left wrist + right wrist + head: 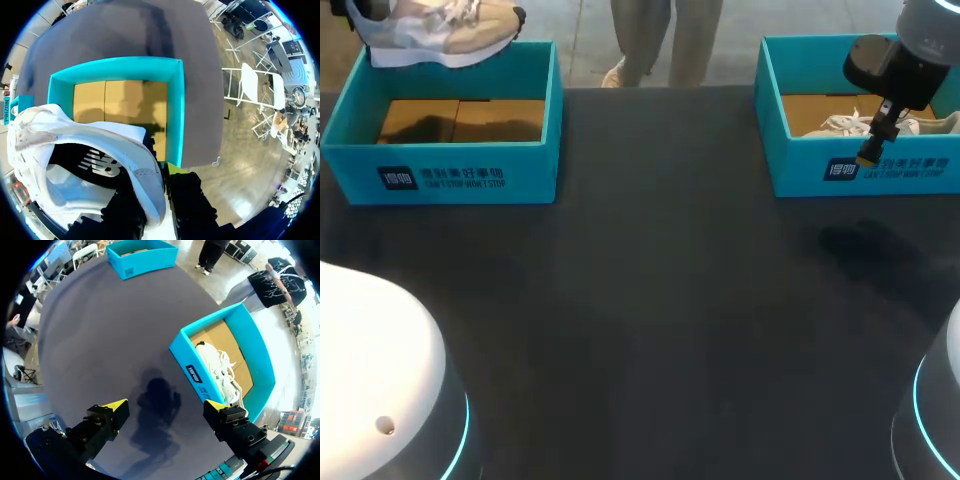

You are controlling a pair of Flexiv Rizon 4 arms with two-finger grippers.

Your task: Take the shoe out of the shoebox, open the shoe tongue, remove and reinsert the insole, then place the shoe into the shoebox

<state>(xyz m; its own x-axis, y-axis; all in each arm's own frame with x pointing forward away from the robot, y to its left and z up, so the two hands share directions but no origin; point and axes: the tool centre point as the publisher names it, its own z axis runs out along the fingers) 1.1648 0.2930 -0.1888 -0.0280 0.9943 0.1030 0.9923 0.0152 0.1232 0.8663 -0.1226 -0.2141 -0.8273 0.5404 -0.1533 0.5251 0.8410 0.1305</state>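
While aloft, shoe point(440, 30) crosswise, toe rightward.

Dark table point(650, 300): teal left shoebox point(440, 172), teal right shoebox point(800, 168), well apart.

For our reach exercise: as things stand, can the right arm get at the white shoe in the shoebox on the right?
Probably yes. The right gripper is open and empty, hovering just outside the shoebox. The box has no lid, and nothing covers the white shoe.
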